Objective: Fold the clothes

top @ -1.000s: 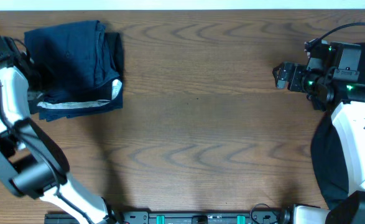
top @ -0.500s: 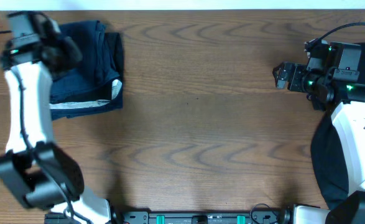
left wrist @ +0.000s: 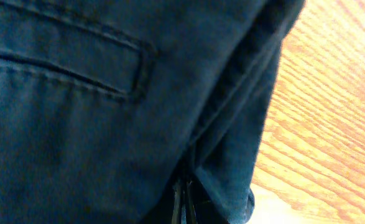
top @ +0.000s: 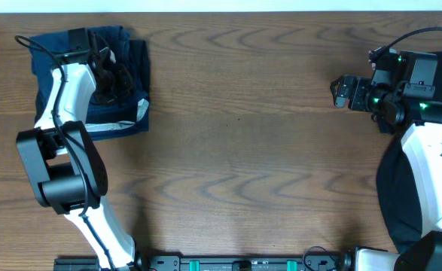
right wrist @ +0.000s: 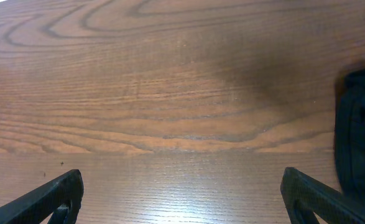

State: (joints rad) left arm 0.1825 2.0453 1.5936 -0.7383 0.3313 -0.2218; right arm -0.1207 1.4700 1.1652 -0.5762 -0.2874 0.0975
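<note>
The clothes lie as a folded navy-blue stack at the table's far left, with a silvery-white edge along its near side. My left gripper sits on top of the stack, its arm crossing over it. In the left wrist view the navy shorts fill most of the frame, with a pocket welt and seams showing. The left gripper is shut, its fingers pressed together among the folds. My right gripper hovers open at the far right over bare wood. Nothing lies between its fingers.
A black cloth lies by the right arm's base at the table's right edge, and it shows as a dark shape in the right wrist view. The brown wooden table spans the view. A black rail runs along the front edge.
My left arm has swung from the left side of the stack to on top of it, with its gripper staying shut. The right arm has not moved.
</note>
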